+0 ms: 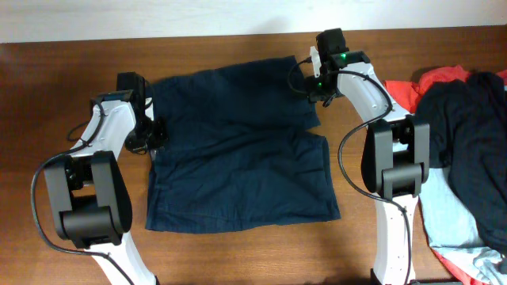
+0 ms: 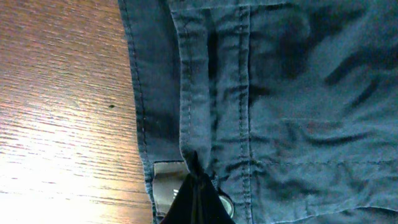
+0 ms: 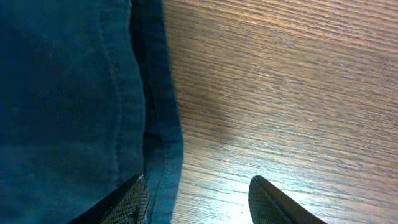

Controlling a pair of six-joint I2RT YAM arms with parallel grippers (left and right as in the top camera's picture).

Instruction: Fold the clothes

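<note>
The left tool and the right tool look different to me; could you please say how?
The left tool is shut, pinching a fold of the navy shorts; the right tool stands open and grips nothing. The left tool sits at the waistband side, while the right tool straddles a leg hem, half over cloth, half over the table. Both are at the shorts' edges.

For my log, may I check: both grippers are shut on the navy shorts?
Only the left gripper is shut on the shorts; the right wrist view shows the right gripper open, straddling their edge.
</note>
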